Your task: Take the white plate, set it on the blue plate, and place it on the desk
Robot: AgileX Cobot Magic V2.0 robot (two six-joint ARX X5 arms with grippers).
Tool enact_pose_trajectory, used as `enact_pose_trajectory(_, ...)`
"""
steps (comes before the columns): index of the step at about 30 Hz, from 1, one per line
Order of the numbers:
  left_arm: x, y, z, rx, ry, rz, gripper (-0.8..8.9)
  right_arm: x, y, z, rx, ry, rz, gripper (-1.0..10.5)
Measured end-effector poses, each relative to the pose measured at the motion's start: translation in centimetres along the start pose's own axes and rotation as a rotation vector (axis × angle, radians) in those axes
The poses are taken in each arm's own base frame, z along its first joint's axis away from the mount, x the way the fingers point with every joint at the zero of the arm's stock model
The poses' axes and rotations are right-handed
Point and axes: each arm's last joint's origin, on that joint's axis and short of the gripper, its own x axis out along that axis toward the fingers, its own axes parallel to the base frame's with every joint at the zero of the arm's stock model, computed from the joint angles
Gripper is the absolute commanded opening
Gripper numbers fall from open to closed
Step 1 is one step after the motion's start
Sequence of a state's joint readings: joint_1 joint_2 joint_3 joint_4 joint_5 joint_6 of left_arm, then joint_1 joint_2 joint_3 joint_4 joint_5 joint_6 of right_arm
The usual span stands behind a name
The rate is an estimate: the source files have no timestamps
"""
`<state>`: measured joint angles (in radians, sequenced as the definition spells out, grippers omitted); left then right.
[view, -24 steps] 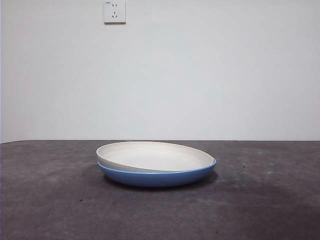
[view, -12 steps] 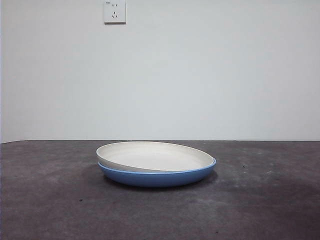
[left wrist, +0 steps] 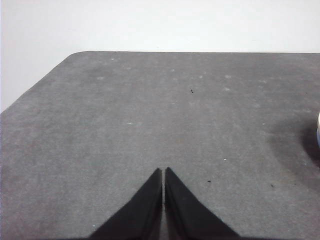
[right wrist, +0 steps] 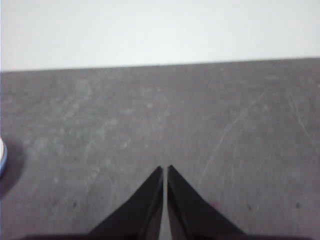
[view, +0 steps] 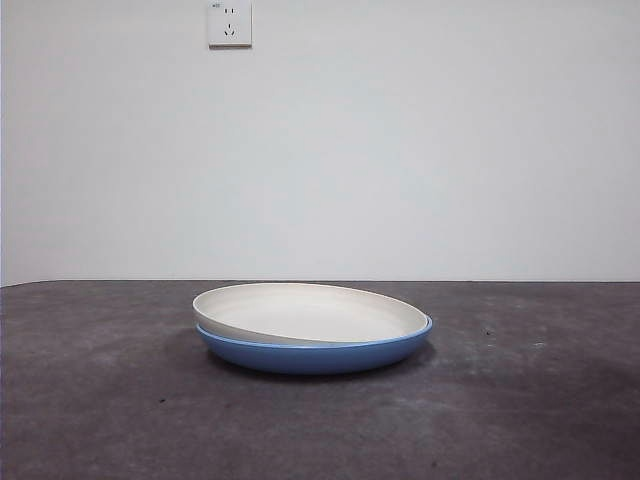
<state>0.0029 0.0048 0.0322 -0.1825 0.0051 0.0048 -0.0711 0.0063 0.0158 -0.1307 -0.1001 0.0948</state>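
1. resting in the blue plate (view: 318, 353), the white plate (view: 305, 312) sits a little askew, its left rim riding higher than the blue rim while its right side sinks inside; the pair stands mid-desk (view: 100, 400) in the front view.
2. the left gripper (left wrist: 163, 172) has its jaws pressed together with nothing between them, poised above bare desk, well apart from the plates, which show only as a sliver at that view's edge.
3. the right gripper (right wrist: 165, 170) is likewise clenched and empty, over open desk, with a thin blue-and-white sliver at its picture's side.
4. the white plate looks stiff, light and matte, so it should give fair grip; it is probably breakable or easily chipped if dropped.
5. the raised left rim seems the best hold, one jaw over and one under, as it stands clear of the blue rim.
6. open desk lies all around the stack, with the desk edges far off, leaving plenty of room to set a plate down on either side.
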Motion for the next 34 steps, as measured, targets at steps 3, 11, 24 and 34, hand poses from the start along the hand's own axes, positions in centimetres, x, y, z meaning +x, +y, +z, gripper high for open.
enact_pose_trajectory(3,0.00,0.00,0.01,0.000,0.000,0.000,0.09,-0.01,-0.04,-0.31,0.003,0.035,-0.007,0.1)
enact_pose_trajectory(11,0.00,0.00,0.00,0.000,0.000,0.000,0.09,-0.01,-0.03,-0.30,0.003,0.032,-0.006,0.1)
enact_pose_trajectory(24,0.00,0.00,0.00,-0.003,0.000,0.000,0.09,-0.01,-0.03,-0.30,0.003,0.032,-0.006,0.1)
enact_pose_trajectory(34,0.00,0.00,0.00,-0.003,0.000,0.000,0.09,-0.01,-0.03,-0.29,0.003,0.032,-0.006,0.1)
